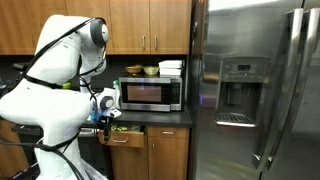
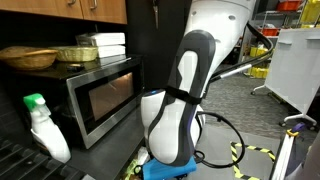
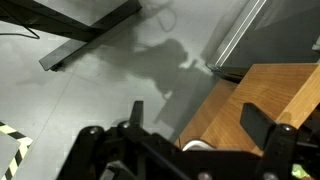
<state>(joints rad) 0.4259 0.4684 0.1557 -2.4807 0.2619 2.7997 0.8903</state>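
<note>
My gripper (image 3: 197, 120) is open and empty in the wrist view, its two dark fingers spread wide. Between them, below, lie a wooden cabinet front (image 3: 250, 95) and grey floor (image 3: 100, 90). A small white round thing (image 3: 197, 146) shows just at the gripper's base; I cannot tell what it is. In an exterior view the gripper (image 1: 105, 101) hangs at the counter's edge, just left of the stainless microwave (image 1: 150, 94). In an exterior view the white arm (image 2: 180, 100) stands in front of the microwave (image 2: 100, 95) and hides part of the gripper.
A large steel fridge (image 1: 255, 90) stands beside the counter. Bowls and white containers (image 1: 170, 68) sit on the microwave. A white bottle with a green cap (image 2: 45, 125) stands on the counter. Wooden cabinets (image 1: 150, 25) hang above. Dark metal legs (image 3: 90, 35) cross the floor.
</note>
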